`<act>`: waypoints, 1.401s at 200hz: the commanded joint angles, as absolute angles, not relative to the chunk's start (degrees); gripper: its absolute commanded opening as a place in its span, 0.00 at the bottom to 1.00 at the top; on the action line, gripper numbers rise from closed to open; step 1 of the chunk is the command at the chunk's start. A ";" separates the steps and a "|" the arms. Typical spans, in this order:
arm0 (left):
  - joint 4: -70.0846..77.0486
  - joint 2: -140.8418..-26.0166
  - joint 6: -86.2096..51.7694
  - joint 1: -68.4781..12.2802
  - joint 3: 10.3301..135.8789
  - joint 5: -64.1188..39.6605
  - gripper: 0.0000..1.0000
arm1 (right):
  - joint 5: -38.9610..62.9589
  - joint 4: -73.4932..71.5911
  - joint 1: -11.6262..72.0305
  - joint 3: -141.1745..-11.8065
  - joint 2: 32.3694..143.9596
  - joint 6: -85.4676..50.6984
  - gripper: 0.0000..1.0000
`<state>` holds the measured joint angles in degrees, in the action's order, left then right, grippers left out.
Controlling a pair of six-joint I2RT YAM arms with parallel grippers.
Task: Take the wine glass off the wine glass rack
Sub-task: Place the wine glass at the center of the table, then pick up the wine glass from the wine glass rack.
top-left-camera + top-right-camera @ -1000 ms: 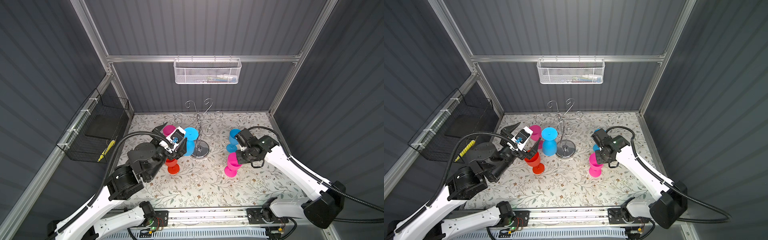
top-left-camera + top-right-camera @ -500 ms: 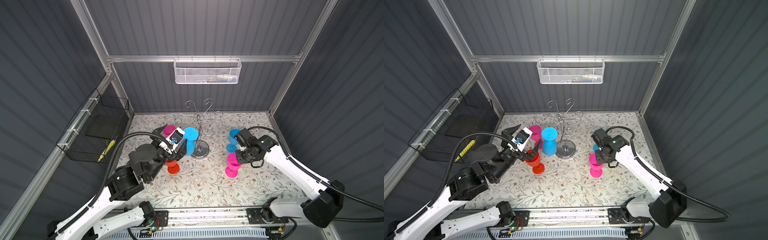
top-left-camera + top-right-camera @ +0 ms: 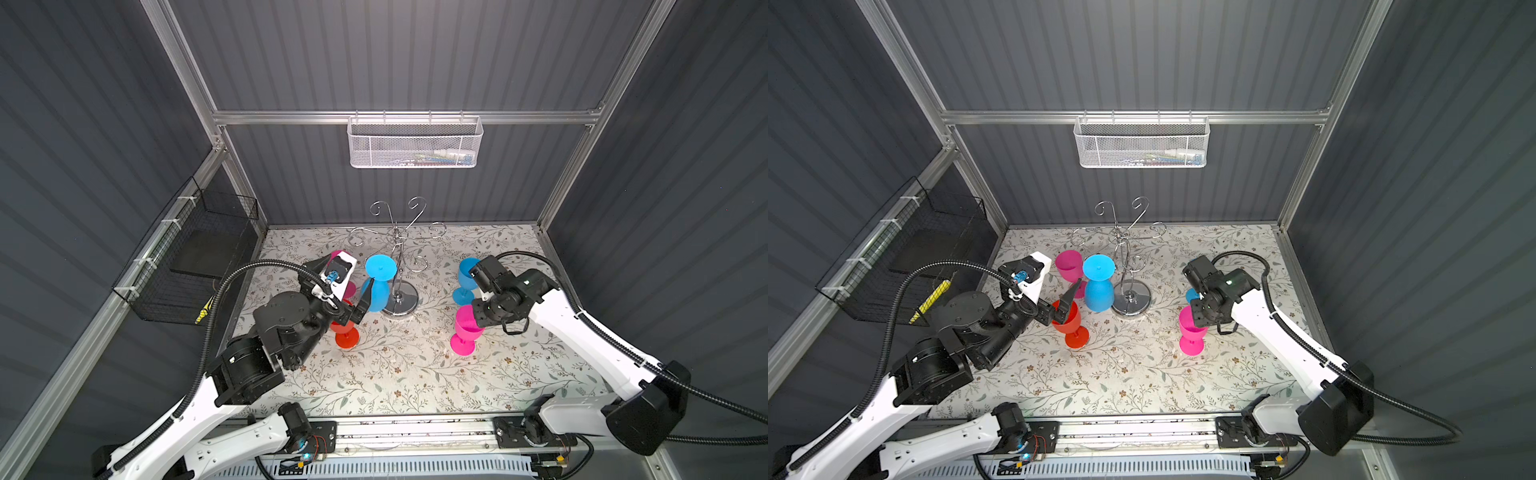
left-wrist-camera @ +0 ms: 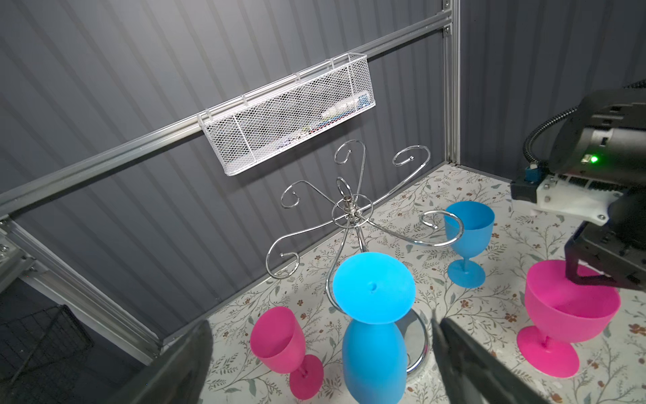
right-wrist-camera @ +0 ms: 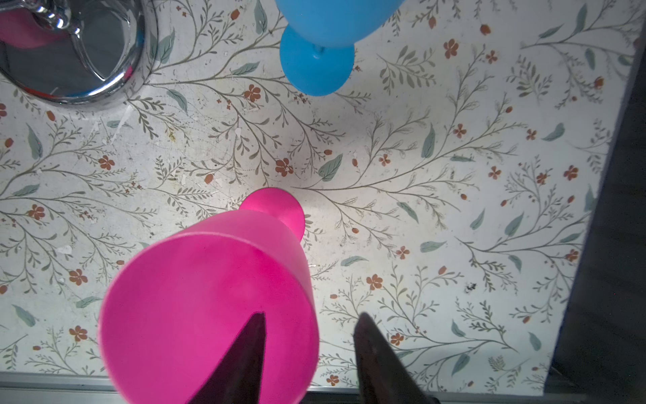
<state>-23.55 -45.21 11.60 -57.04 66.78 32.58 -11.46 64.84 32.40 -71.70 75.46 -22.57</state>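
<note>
Right wrist: the right gripper (image 5: 311, 316), clamped a second ago, now has its jaws apart. One finger is inside the pink wine glass (image 5: 209, 297) bowl and one outside, with a gap visible on each side of the wall. The glass stands upright on its own foot on the floral table (image 5: 419, 157). Reads as a release: that glass is delivered, and the arm should lift straight out.

Left wrist: the left gripper (image 4: 320, 320) is unchanged, jaws wide apart, empty. The blue wine glass (image 4: 374, 349) hangs foot-up on a lower arm of the wine glass rack (image 4: 349, 210), framed between the fingers.

Both top views: blue wine glass at 9 o'clock of the rack base, one left finger just beside its bowl; can't tell contact. Pink wine glass at 4 o'clock, well apart. Likely next grab is blue. Risk: second pink wine glass (image 3: 1069, 266) just beside, at 10 o'clock.
</note>
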 commanded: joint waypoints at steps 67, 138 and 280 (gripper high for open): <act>-29.62 -44.11 -33.56 -57.29 69.22 36.56 1.00 | -6.36 62.27 32.08 -78.23 62.17 -26.98 0.57; -23.47 -43.34 -65.43 -57.29 59.82 26.98 0.93 | 1.24 52.57 32.05 -74.44 56.37 -29.36 0.62; -6.07 -50.02 -77.25 -57.21 51.64 25.58 0.51 | 2.77 49.66 31.62 -68.39 51.99 -30.06 0.64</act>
<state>-8.69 -50.37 -75.61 -57.04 52.82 22.72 2.63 50.35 31.90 -69.54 52.49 -29.58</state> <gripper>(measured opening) 0.531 0.640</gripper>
